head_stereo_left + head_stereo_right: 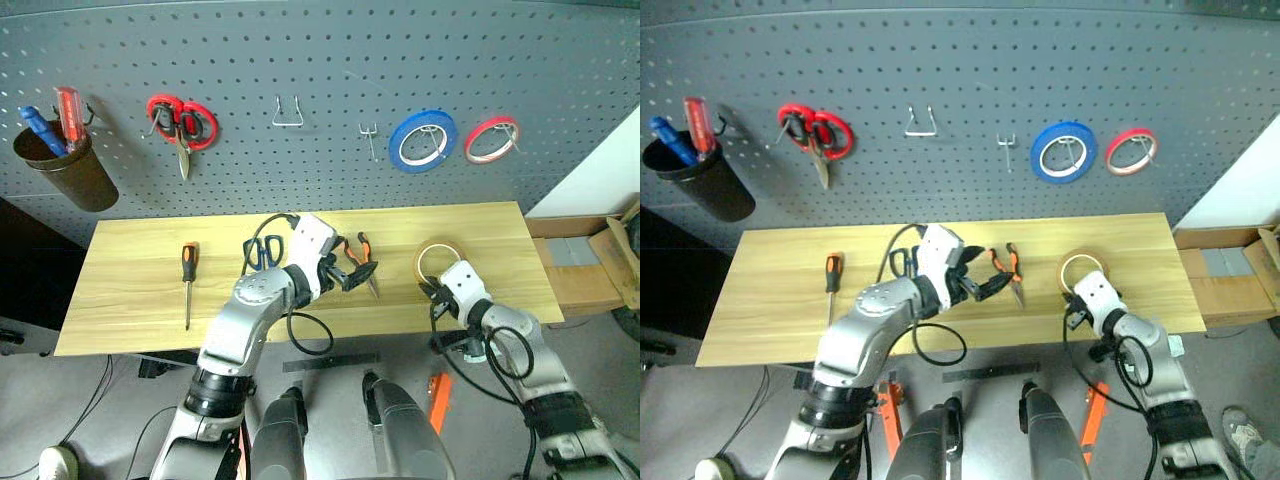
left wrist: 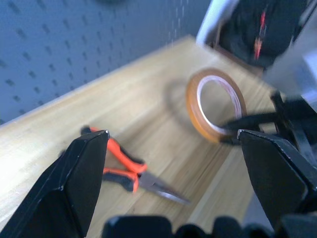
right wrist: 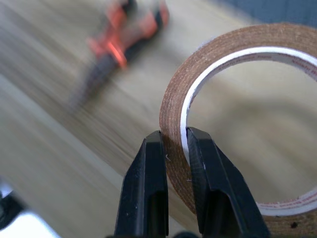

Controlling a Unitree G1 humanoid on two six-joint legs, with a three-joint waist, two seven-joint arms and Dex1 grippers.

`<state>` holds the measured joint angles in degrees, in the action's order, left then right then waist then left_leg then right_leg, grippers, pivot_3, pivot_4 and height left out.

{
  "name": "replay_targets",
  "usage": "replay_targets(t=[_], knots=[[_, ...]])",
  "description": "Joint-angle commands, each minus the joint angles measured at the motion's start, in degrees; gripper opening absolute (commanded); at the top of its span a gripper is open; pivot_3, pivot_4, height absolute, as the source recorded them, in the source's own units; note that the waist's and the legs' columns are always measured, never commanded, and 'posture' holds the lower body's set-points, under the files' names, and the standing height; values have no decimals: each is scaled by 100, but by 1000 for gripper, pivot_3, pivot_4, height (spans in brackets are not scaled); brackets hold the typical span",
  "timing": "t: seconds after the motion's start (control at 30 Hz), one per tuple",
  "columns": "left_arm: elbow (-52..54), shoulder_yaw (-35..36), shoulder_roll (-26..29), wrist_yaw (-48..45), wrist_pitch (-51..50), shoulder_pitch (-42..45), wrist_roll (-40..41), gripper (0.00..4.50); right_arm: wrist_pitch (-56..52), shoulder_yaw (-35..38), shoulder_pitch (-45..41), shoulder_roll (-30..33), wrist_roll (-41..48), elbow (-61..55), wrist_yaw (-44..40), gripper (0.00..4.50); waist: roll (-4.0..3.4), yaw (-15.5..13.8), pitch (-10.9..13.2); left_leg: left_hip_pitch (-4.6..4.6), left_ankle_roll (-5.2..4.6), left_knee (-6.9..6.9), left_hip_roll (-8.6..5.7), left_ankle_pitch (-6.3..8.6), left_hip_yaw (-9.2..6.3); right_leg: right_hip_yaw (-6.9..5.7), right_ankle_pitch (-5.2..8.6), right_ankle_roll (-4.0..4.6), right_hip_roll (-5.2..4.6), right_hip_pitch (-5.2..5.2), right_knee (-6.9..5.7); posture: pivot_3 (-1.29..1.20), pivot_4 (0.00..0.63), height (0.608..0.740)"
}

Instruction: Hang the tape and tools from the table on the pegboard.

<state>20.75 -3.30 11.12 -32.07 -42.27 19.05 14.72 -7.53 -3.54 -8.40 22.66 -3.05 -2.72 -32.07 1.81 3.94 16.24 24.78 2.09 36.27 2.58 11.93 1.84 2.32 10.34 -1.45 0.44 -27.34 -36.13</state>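
The right tool (image 3: 174, 144) pinches the wall of the tape (image 3: 233, 114), one finger inside the ring and one outside, with the roll standing upright at the right part of the surface (image 1: 140, 290), while the left tool (image 2: 173, 163) hangs wide and empty near the pliers (image 1: 362, 260). None of the task's things is on the pegboard (image 1: 320, 60) yet: the pliers, the black-handled scissors (image 1: 262, 250) and the screwdriver (image 1: 187, 275) all lie on the surface. The task looks barely begun, with the tape in hand first and three tools left; bare hooks (image 1: 288, 112) wait between the red scissors (image 1: 180, 125) and the blue roll (image 1: 422, 140).
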Motion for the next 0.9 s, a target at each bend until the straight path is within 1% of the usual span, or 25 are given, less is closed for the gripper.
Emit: replay_targets(t=[0.03,0.1,0.13,0.2,0.27,0.3,0.33,0.37,0.4,0.5,0.53,0.57,0.6,0.63,0.7,0.77,0.83,0.87,0.9], knots=[[1025,482,34,341,-339,-306,399,4500,624,-77,244,-65,1,-805,173,240,20,22,-121,-7,-1,1,0,1,-3,-5,0,0,1,8,0,-77,139,740],[1483,708,17,603,-562,-508,534,4500,1217,-273,239,-91,-230,-769,277,240,40,59,-236,-13,-2,9,-2,0,-7,-5,-16,8,7,19,4,-70,120,740],[1669,792,-25,755,-661,-581,590,4500,1521,-359,179,-95,-343,-656,342,240,49,73,-281,-16,-3,25,-1,0,-10,-5,-23,10,11,27,5,-64,97,740],[1963,991,-154,1087,-834,-673,675,4500,2021,-545,-164,-206,-501,-189,483,240,71,103,-417,-15,-4,57,2,0,-19,-2,-27,15,20,44,5,-48,79,740],[2036,1070,-196,1292,-871,-718,695,4500,2464,-696,-622,-318,-627,393,585,240,97,146,-488,-59,-6,72,2,0,-21,0,-19,36,21,107,21,-36,65,740],[1990,1072,-173,1337,-794,-733,658,4500,2690,-782,-923,-386,-719,737,646,240,98,183,-520,-86,-7,72,1,0,-22,1,-18,38,22,137,41,-32,59,740],[1892,1054,-157,1375,-688,-707,605,4500,2906,-845,-1211,-440,-788,1079,700,240,97,247,-560,-99,-8,71,2,0,-33,-3,-26,49,27,162,75,-26,49,740],[1737,1031,-132,1386,-577,-634,565,4500,3086,-885,-1548,-530,-837,1483,778,240,99,288,-600,-100,-9,63,3,0,-52,-7,-68,64,40,185,138,-23,46,740],[1565,998,-112,1391,-473,-537,527,4500,3246,-915,-1850,-601,-874,1878,849,240,94,334,-642,-99,-8,65,3,0,-64,-14,-108,58,43,203,173,-16,37,740],[939,892,-60,1441,-109,-66,376,4500,3717,-966,-2700,-784,-963,3176,996,240,73,411,-728,-80,-16,48,5,-5,-127,-62,-214,46,53,274,345,-4,23,740],[748,862,-44,1445,2,96,327,4500,3824,-968,-2950,-842,-970,3581,1022,240,40,433,-773,-76,-23,49,10,-9,-137,-76,-263,47,52,300,387,0,21,740],[548,849,-34,1446,120,273,286,4500,3908,-957,-3214,-899,-955,4002,1038,240,24,427,-822,-66,-25,42,27,-10,-162,-121,-325,42,53,333,486,0,21,740],[391,838,-26,1459,218,413,256,4500,3993,-939,-3435,-935,-935,4377,1042,240,26,416,-839,-48,-34,13,75,-16,-169,-167,-347,39,40,342,550,5,15,740],[274,839,-21,1476,288,532,239,4500,4034,-890,-3636,-954,-900,4718,1063,240,28,417,-861,-44,-39,12,93,-19,-152,-178,-360,22,29,335,556,8,17,740],[155,847,-13,1507,383,639,247,4500,4094,-783,-3922,-963,-827,5258,1121,240,29,402,-904,-65,-40,12,47,-21,-122,-170,-362,23,20,328,507,9,17,740],[159,835,23,1517,420,595,266,4500,4180,-722,-4077,-914,-804,5605,1160,240,33,387,-935,-95,-60,-20,19,-33,-131,-152,-332,48,17,322,473,12,19,740],[228,835,66,1527,425,459,284,4500,4265,-661,-4129,-871,-777,5791,1188,240,39,345,-940,-113,-74,-15,7,-44,-131,-134,-265,25,14,302,361,10,24,740],[267,826,97,1524,413,397,284,4500,4291,-635,-4132,-864,-765,5842,1199,240,38,310,-942,-130,-68,-16,1,-40,-126,-126,-213,32,9,293,300,8,26,740],[296,824,114,1524,395,363,300,4500,4308,-609,-4128,-872,-751,5869,1199,240,39,291,-942,-152,-56,-26,0,-31,-123,-122,-178,36,9,294,268,8,29,740]])
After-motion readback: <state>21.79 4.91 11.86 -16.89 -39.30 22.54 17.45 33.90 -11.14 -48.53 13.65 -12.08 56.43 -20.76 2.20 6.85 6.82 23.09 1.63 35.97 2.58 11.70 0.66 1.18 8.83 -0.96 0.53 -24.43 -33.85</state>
